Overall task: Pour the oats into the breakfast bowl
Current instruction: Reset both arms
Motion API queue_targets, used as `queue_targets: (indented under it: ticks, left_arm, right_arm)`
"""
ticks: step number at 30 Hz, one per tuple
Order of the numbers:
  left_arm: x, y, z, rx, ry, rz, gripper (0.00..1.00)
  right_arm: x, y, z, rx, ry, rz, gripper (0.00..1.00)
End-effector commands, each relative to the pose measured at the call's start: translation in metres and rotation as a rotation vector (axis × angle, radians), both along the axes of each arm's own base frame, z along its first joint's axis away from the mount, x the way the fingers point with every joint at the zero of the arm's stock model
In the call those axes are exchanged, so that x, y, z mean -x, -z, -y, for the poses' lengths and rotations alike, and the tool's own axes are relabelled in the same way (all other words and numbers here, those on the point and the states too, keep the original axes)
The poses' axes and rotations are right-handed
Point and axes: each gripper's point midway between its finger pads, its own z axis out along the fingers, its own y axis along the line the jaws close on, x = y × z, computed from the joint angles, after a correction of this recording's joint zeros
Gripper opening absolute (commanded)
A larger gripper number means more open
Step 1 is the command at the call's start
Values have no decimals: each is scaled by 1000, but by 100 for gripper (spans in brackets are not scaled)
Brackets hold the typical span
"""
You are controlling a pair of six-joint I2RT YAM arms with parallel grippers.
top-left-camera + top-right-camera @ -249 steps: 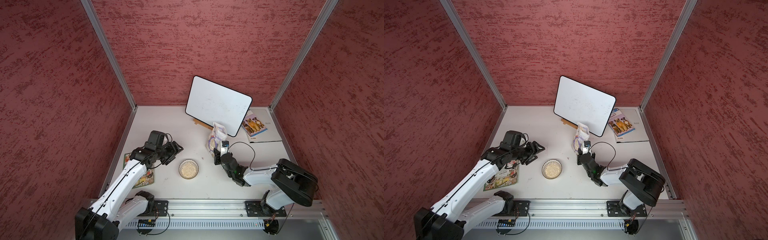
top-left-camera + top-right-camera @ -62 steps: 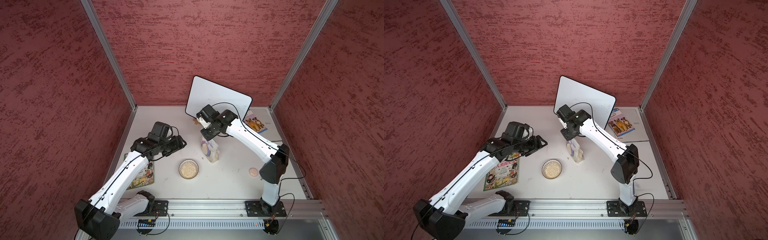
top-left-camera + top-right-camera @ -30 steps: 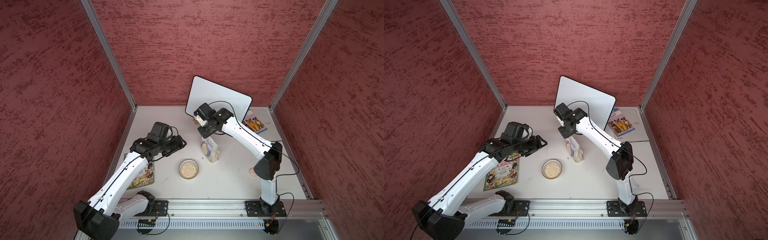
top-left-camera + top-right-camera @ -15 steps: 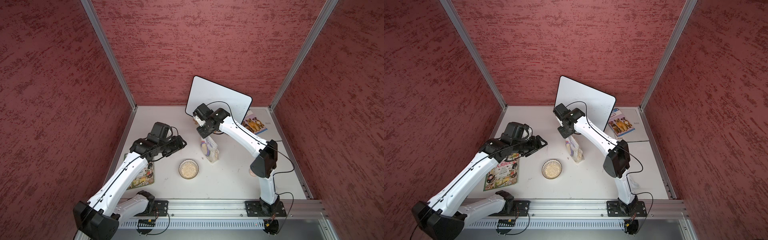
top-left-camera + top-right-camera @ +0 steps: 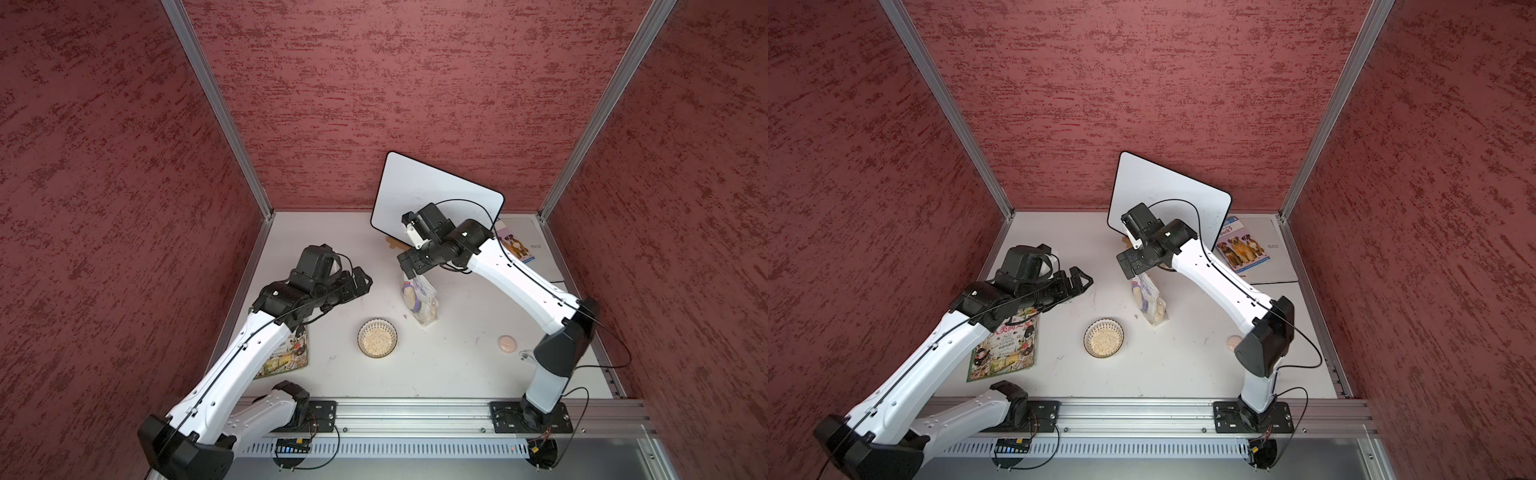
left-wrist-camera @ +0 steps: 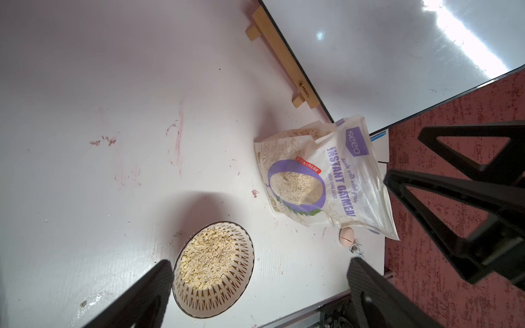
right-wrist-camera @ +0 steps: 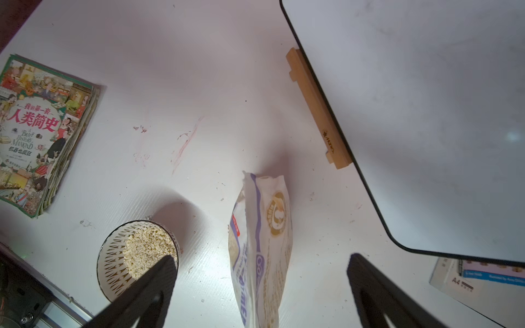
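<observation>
Since a moment ago my right gripper (image 7: 261,257) has spread its jaws and left the oats pouch (image 5: 419,301), which stands free at centre frame in both top views, up and right of the breakfast bowl (image 5: 377,338) with oats (image 6: 208,255) in it; my left gripper (image 6: 260,261), jaws apart too, holds nothing
</observation>
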Motion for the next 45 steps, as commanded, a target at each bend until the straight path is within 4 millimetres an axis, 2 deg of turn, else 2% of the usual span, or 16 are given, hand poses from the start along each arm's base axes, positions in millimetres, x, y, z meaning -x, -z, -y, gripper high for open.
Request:
queue_targets:
  ticks: [1,4,6,9,11,16,18,21,25,29,32,35,38,41,42,45]
  left_arm:
    - [-12,-15,-23,-101,-68,201,100]
    - [-17,-18,-36,-161,-85,347,100]
    - [-20,-14,-50,-222,-131,396,100]
    - [-27,0,-76,-354,-216,447,100]
    - [-35,12,-92,-428,-261,487,100]
    - [-60,33,-136,-467,-413,542,100]
    - [-68,45,-158,-414,-479,498,100]
    - [-87,57,-161,-451,-386,506,100]
    - [-99,80,-191,-520,-440,458,100]
    - [-105,108,-192,-547,-381,503,100]
    - [-116,116,-188,-561,-319,480,100]
    - [-129,111,-180,-531,-280,535,100]
    - [-139,101,-175,-489,-293,636,100]
    - [-150,114,-162,-485,-213,620,100]
    - [-151,119,-156,-481,-179,628,100]
    - [-139,122,-158,-485,-209,704,100]
  right_arm:
    - [11,-60,25,-223,120,170,99]
    - [35,-74,57,-377,189,306,99]
    - [46,-68,88,-428,284,394,99]
    - [57,-40,140,-345,440,491,99]
    - [59,-22,161,-244,479,544,99]
    - [40,16,191,-106,505,600,99]
    - [27,30,212,-91,543,597,99]
    - [11,44,250,-48,611,643,99]
    - [-2,73,304,-98,748,630,99]
    - [-10,105,309,-85,717,631,99]
    - [-17,117,308,-127,727,652,99]
    - [-26,121,314,-161,776,698,99]
    - [-43,120,305,-173,718,728,99]
    - [-55,135,298,-177,671,723,99]
    - [-56,146,296,-174,661,707,99]
    - [-56,150,291,-179,625,703,99]
